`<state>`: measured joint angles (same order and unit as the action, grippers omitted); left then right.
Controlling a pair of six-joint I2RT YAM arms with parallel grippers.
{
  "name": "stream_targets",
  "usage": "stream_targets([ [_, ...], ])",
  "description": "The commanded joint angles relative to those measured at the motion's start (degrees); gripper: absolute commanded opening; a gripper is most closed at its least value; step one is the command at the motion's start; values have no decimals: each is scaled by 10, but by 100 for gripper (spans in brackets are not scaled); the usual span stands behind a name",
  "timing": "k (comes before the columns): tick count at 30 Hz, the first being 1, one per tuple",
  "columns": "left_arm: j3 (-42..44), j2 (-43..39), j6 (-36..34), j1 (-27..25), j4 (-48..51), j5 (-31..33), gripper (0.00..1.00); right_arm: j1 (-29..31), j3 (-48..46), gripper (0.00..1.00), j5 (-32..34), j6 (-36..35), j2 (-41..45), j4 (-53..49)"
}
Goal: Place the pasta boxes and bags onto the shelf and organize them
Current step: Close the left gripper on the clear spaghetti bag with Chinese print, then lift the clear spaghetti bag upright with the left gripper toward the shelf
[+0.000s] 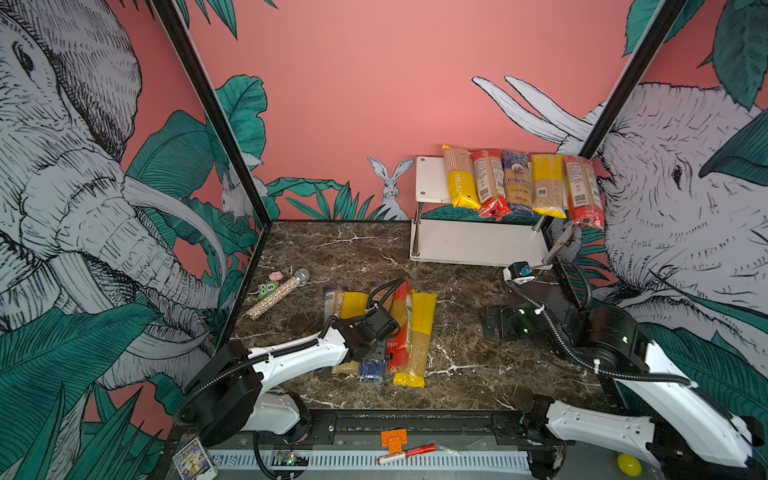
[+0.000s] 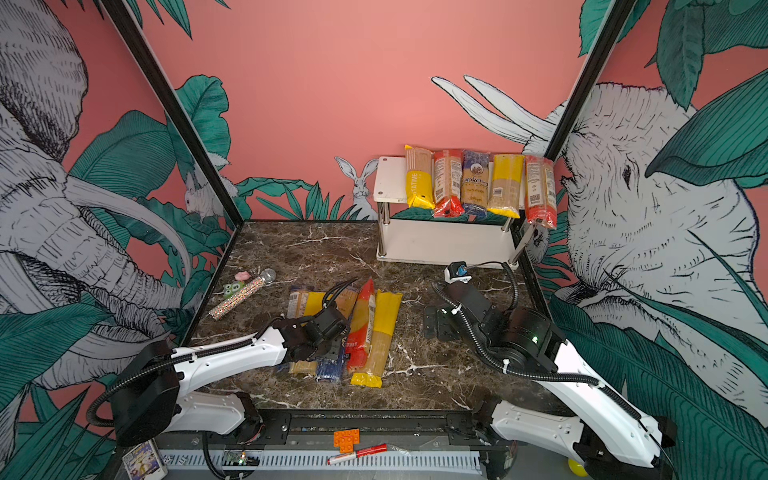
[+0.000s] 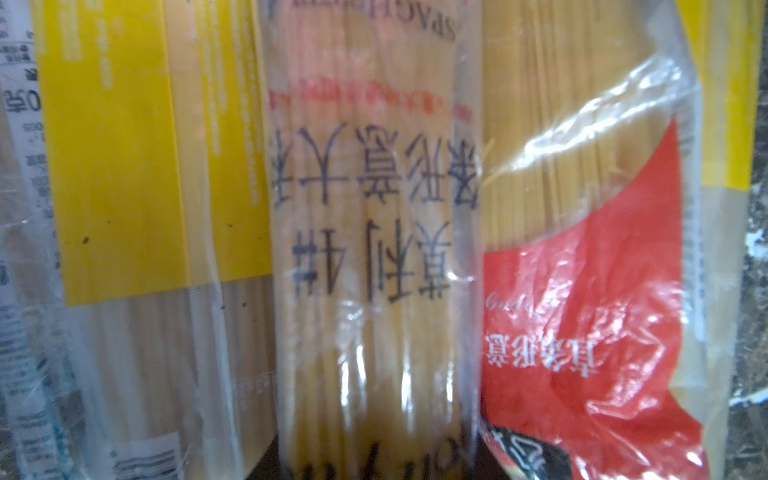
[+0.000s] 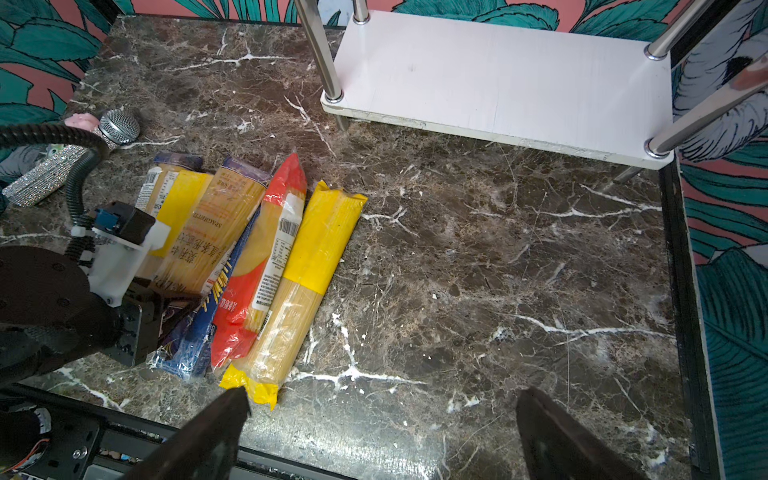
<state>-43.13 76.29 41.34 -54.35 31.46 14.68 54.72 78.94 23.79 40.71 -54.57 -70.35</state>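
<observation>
Five pasta bags [image 1: 519, 183] [image 2: 473, 183] lie side by side on the top board of the white shelf [image 1: 430, 178] [image 2: 388, 178] at the back right. Its lower board [image 4: 498, 75] is bare. A pile of bags lies mid-table: a yellow-ended one [image 1: 417, 336] [image 4: 328, 232], a red one [image 1: 399, 324] [image 4: 266, 266], a blue one [image 1: 371, 370] and a clear one with dark print [image 3: 374, 208] [image 4: 208, 241]. My left gripper [image 1: 376, 351] [image 2: 332, 349] [image 3: 376, 465] is down on the pile, shut on the clear printed bag. My right gripper [image 4: 380, 399] [image 1: 503, 324] [image 2: 440, 322] hangs open over bare table.
A glittery microphone tube [image 1: 278, 299], a green toy [image 1: 268, 289] and a pink bit [image 1: 275, 275] lie at the table's left. On the front rail lie an orange brick [image 1: 394, 439] and a red-and-white marker [image 1: 407, 453]. A yellow ball [image 1: 628, 464] sits front right.
</observation>
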Motion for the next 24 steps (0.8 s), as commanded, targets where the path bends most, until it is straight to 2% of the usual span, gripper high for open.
stream_targets([
  [1, -32, -26, -1, -2, 16, 29, 8, 1, -7, 99, 11, 3, 14, -18],
  [4, -52, -31, -6, -2, 28, 34, 0, 2, -7, 99, 11, 3, 19, -26],
  [15, -128, -48, -45, 11, 82, 40, 0, 2, -20, 99, 9, 24, 41, -30],
  [19, -150, -70, -61, 25, 111, 45, 0, 2, -34, 99, 6, 35, 56, -21],
  [24, -167, -111, -71, 50, 124, 36, 0, 1, -22, 99, 6, 30, 34, -20],
])
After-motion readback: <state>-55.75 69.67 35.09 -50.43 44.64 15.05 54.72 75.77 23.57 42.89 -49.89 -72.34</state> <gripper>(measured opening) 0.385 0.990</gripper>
